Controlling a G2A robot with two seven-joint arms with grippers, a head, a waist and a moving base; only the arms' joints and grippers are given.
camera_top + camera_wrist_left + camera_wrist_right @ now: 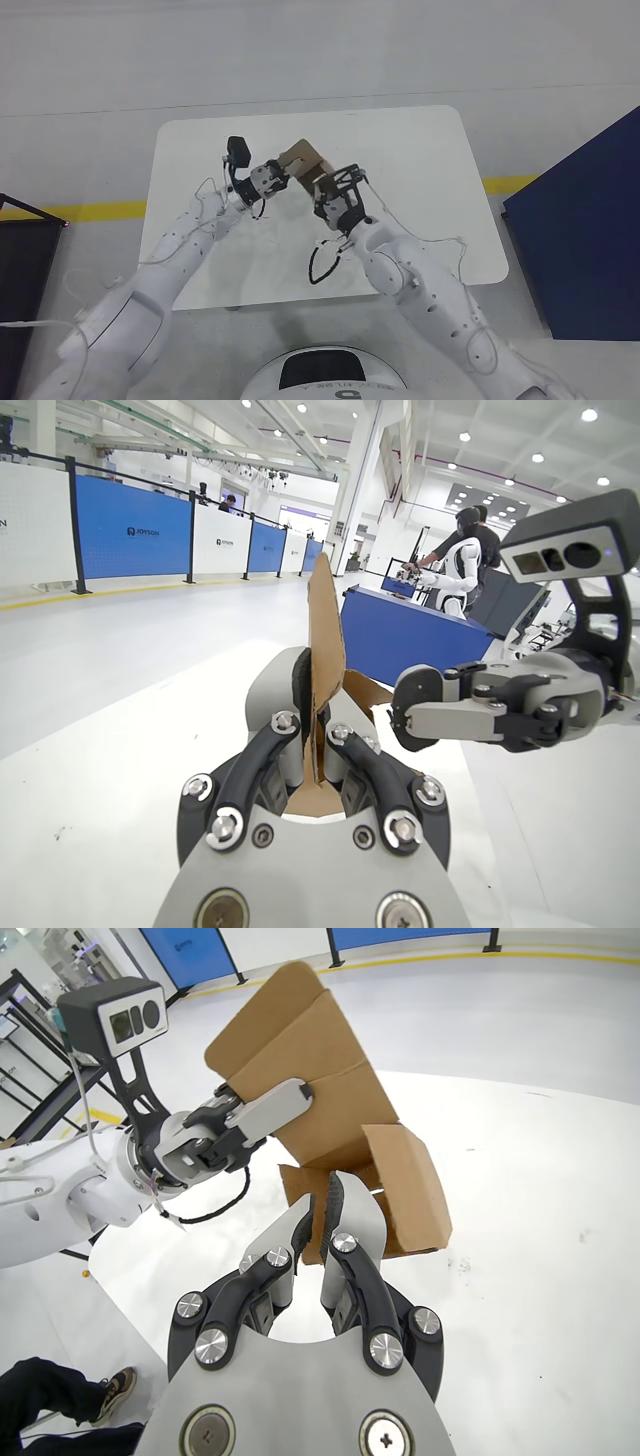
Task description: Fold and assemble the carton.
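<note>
Nearest to the robot, a wide stretch of the white table (440,180) is seen on the near side of the carton (345,1108), and both arms are stretched over it. To each side of the carton the table top runs on well before a rounded corner is reached. The far edge of the table lies closer to the carton than any other edge.

The carton, brown and only half folded, is found over the far middle of the table — whether its lowest flap (295,1183) rests on the surface cannot be told. On the carton's left side the left gripper (320,700) is clenched on the large upright panel (325,625). The thin cardboard is pinched between both pads (301,680), with its edge pushed deep toward the palm. The panel is tilted up and is rounded at its top. On the carton's right side the right gripper (322,1200) is placed at the lowest flap, just beside a small side wall (410,1183) that is folded up. It is very close to the cardboard — but whether it is grasping the flap or only standing against it cannot be told.
</note>
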